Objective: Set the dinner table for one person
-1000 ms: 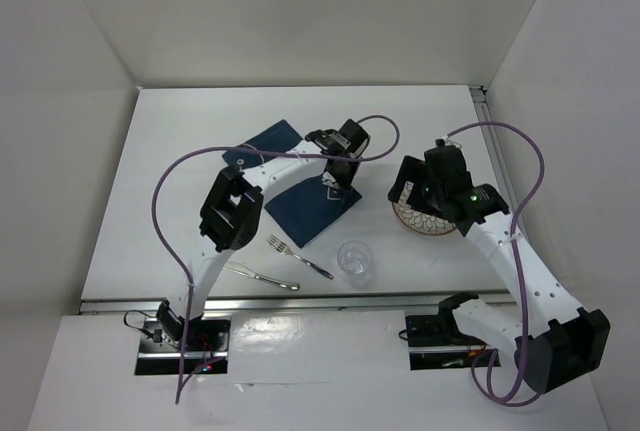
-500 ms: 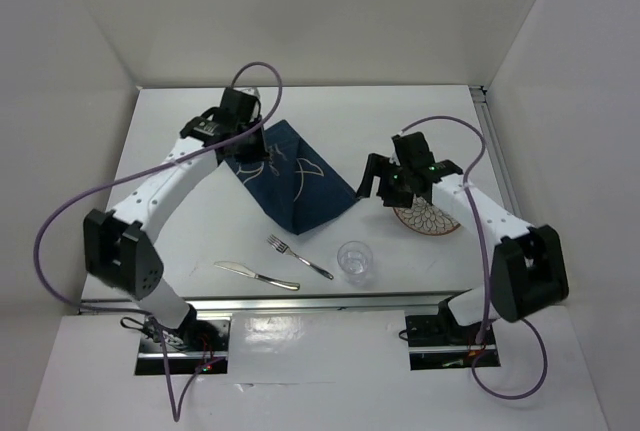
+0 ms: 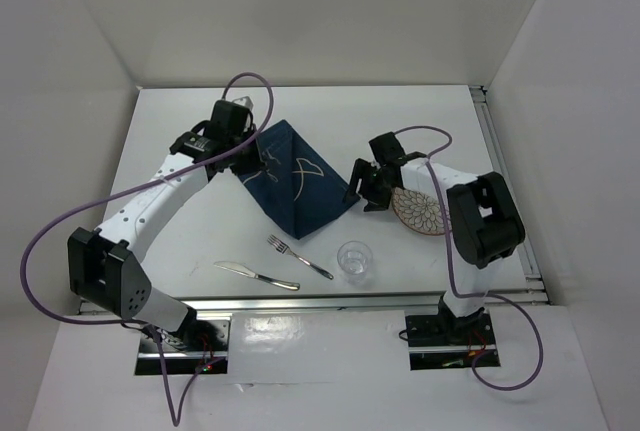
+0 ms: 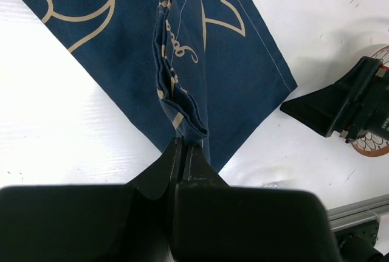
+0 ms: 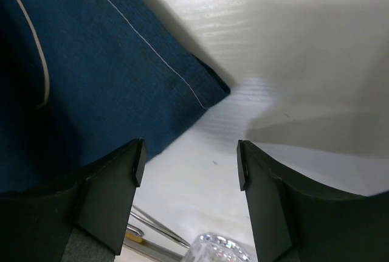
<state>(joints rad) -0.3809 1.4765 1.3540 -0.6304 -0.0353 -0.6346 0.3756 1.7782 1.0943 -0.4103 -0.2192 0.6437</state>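
Top view: the dinner table (image 3: 430, 121) is a plain white top filling the middle of the frame, walled in white on three sides. A navy placemat (image 3: 300, 186) with a pale fish outline lies on it diagonally, just left of centre.

The left arm reaches from the lower left up to the mat's upper-left part. The left gripper (image 3: 255, 154) holds part of the cloth well above the table there. In the left wrist view its jaws are pressed together on a raised ridge of the placemat (image 4: 243, 86). The pinched fold runs from the fingertips (image 4: 176, 152) towards the top of the frame. White table (image 4: 55, 122) shows to the left of the cloth.

The right gripper (image 3: 361, 189) sits at the mat's right corner, centre-right in the top view. In the right wrist view the right gripper (image 5: 188, 174) has its jaws spread wide with nothing between them. The mat's corner (image 5: 222, 89) lies ahead of the gap, with bare table (image 5: 292, 43) beyond it. I cannot tell whether the fingers touch the tabletop.

- A patterned plate (image 3: 422, 213) lies just right of the right gripper, partly under the arm.
- A clear glass (image 3: 355, 259) stands near the front edge, below the mat's lower corner.
- A fork (image 3: 298, 256) lies left of the glass, angled.
- A knife (image 3: 257, 275) lies left of the fork, close to the front edge.
- The glass rim (image 5: 219, 247) also shows at the bottom of the right wrist view.
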